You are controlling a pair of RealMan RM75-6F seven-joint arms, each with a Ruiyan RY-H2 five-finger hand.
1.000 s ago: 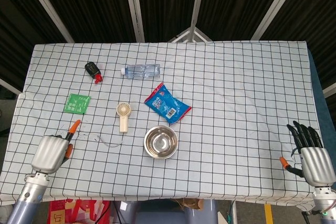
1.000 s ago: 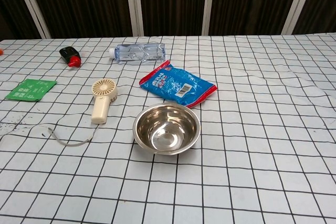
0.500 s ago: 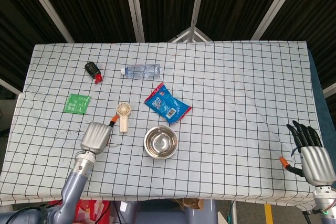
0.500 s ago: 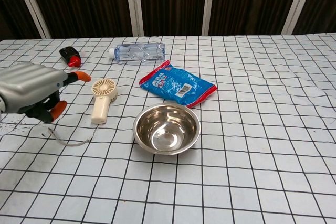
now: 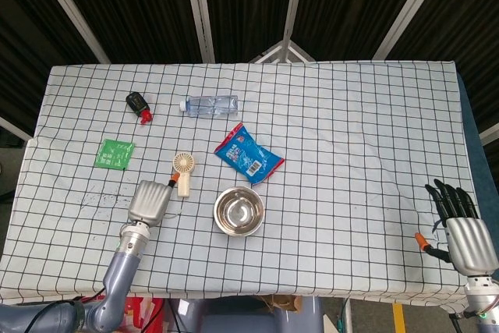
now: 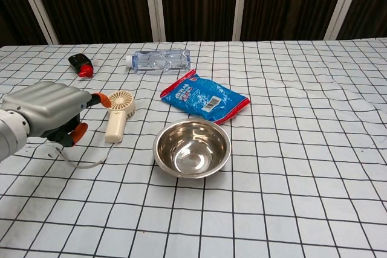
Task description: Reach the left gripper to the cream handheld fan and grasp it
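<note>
The cream handheld fan point(image 5: 184, 172) point(image 6: 118, 113) lies flat on the checked cloth, round head away from me, with a thin wrist cord point(image 6: 78, 162) trailing from its handle. My left hand point(image 5: 151, 200) point(image 6: 47, 111) hovers just left of the fan's handle. Its orange-tipped fingers point(image 6: 99, 97) are apart and reach toward the fan without gripping it. My right hand point(image 5: 461, 225) rests at the near right corner of the table, dark fingers spread, holding nothing; the chest view does not show it.
A steel bowl point(image 5: 238, 210) point(image 6: 192, 147) sits right of the fan. A blue snack bag point(image 5: 249, 154), a clear water bottle point(image 5: 210, 104), a black-and-red object point(image 5: 139, 105) and a green packet point(image 5: 115, 153) lie farther back and left.
My left hand has swept from the near left corner rightward to the fan's side, then edged slightly closer. The right hand and the objects have not moved.
</note>
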